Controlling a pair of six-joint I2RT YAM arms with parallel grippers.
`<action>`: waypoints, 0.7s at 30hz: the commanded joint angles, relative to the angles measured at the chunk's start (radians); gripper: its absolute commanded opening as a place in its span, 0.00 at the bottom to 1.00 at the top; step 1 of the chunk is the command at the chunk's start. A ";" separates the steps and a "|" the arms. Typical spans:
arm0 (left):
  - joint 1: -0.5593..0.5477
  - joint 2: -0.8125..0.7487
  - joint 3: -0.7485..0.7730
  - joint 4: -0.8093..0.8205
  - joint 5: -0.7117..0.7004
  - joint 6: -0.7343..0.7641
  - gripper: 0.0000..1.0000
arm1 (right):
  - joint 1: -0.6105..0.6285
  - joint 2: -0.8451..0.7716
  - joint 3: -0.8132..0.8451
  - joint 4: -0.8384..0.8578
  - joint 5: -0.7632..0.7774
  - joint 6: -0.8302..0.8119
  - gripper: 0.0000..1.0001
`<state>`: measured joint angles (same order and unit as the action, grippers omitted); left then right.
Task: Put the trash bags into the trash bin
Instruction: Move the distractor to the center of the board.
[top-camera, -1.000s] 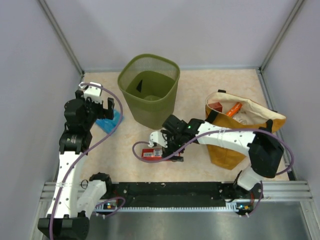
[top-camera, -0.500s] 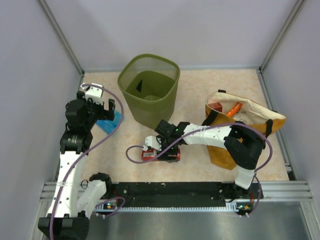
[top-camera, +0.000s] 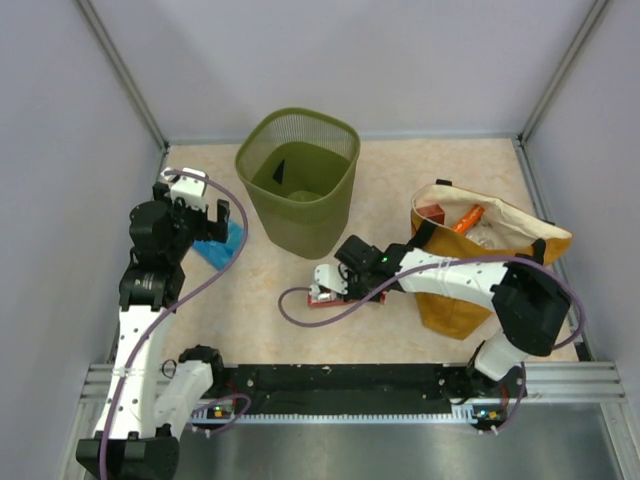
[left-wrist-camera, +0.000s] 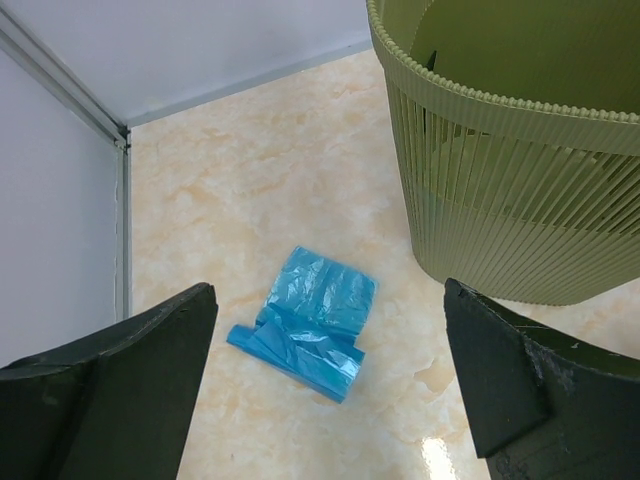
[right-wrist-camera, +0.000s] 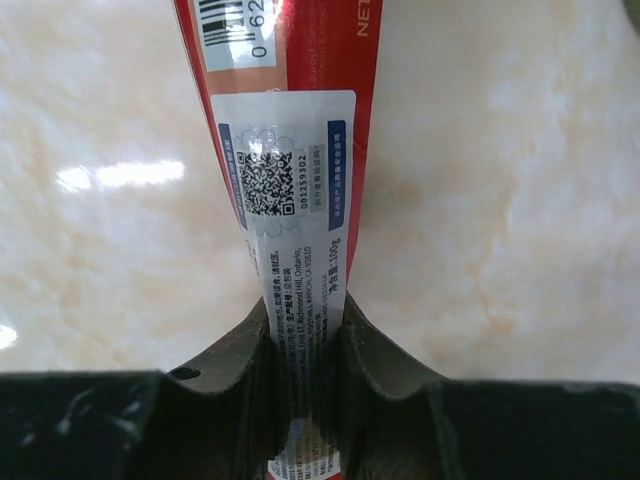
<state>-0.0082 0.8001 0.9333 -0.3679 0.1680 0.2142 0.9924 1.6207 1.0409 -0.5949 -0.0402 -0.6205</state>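
So far, nothing is binned: the folded blue bag (left-wrist-camera: 310, 320) lies on the worktop (left-wrist-camera: 250, 200) just left of the bin (left-wrist-camera: 520, 180), and no blue film shows inside the bin. The left gripper (left-wrist-camera: 325, 360) hangs above the bag, jaws spread wide, touching nothing. In front of the bin, the right gripper (right-wrist-camera: 305, 350) is clamped on a red tube (right-wrist-camera: 290, 90), not a task item. Grasp, lift and drop all appear to remain.

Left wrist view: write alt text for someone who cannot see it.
A folded light-blue trash bag lies flat on the beige marbled table, framed between the open fingers of the left end effector above it. The olive-green trash bin stands upright at upper right, apart from the bag.
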 joint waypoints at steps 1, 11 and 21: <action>0.001 -0.022 -0.008 0.024 0.010 0.020 0.99 | -0.107 -0.122 -0.024 -0.016 0.102 -0.021 0.13; 0.002 -0.021 -0.008 0.032 0.024 0.019 0.99 | -0.228 -0.094 0.050 -0.094 0.290 0.110 0.14; 0.001 -0.024 -0.010 0.032 0.024 0.016 0.99 | -0.452 0.111 0.315 -0.071 0.355 0.154 0.13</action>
<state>-0.0082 0.7937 0.9272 -0.3683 0.1791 0.2310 0.6159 1.6634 1.2301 -0.6956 0.1921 -0.5087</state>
